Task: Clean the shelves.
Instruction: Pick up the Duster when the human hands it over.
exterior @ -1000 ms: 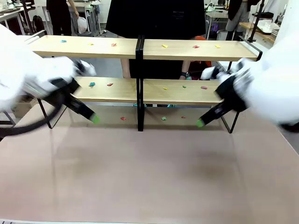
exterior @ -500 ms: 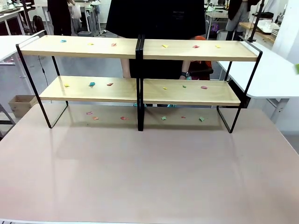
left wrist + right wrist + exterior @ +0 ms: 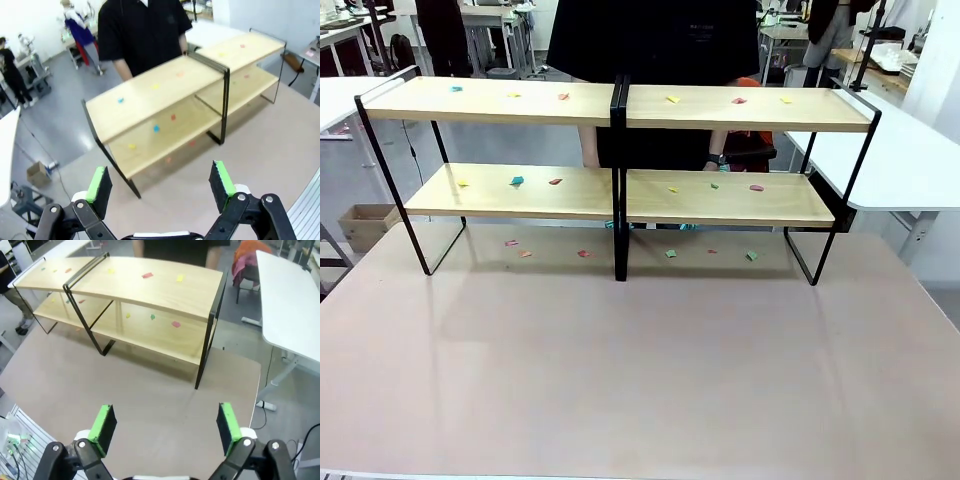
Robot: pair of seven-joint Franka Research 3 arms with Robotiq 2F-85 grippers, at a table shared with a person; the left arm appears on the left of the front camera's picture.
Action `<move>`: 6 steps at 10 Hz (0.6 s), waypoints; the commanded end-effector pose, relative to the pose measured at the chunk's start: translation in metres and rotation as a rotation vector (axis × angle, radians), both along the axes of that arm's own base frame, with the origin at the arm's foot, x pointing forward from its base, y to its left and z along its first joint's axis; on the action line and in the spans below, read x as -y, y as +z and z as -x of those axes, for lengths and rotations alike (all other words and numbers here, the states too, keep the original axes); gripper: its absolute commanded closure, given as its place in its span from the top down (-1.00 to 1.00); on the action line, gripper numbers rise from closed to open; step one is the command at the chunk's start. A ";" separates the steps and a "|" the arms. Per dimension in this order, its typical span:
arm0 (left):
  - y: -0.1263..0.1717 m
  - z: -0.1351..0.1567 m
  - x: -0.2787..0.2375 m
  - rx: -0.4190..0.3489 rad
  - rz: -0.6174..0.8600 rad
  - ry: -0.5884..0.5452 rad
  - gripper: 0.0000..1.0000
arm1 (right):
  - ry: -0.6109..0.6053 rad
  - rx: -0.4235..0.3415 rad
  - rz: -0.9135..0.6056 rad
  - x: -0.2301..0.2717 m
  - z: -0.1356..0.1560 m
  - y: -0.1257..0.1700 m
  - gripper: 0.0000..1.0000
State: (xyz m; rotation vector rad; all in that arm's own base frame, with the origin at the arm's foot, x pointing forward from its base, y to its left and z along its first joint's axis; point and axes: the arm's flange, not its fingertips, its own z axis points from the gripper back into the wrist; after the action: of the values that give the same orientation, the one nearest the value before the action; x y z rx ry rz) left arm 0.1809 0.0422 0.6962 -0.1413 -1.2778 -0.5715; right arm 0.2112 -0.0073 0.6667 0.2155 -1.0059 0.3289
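Beige table — shelves hold coloured scraps.

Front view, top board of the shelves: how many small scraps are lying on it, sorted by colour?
Blue scrap: 1
Yellow scraps: 3
Red scraps: 2
Total on the top board of the shelves: 6
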 end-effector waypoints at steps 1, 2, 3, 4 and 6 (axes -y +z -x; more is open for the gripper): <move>-0.086 0.012 0.012 0.060 0.006 -0.040 1.00 | 0.033 0.042 -0.028 0.004 -0.008 -0.001 1.00; -0.085 0.006 0.011 0.073 0.004 -0.067 1.00 | 0.037 0.058 -0.019 0.001 -0.009 0.001 1.00; -0.085 0.005 0.010 0.068 0.005 -0.073 1.00 | 0.035 0.054 -0.017 0.001 -0.011 0.002 1.00; -0.089 0.005 0.012 0.058 0.009 -0.072 1.00 | 0.044 0.042 -0.001 -0.001 -0.013 0.001 1.00; -0.088 0.001 0.009 0.058 0.014 -0.092 1.00 | 0.040 0.037 0.008 -0.004 -0.014 -0.003 1.00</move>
State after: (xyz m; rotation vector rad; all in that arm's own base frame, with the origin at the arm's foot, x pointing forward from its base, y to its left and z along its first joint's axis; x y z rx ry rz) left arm 0.1945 0.0508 0.6930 -0.2059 -1.3181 -0.6361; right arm 0.2209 -0.0024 0.6670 0.2331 -1.0268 0.3576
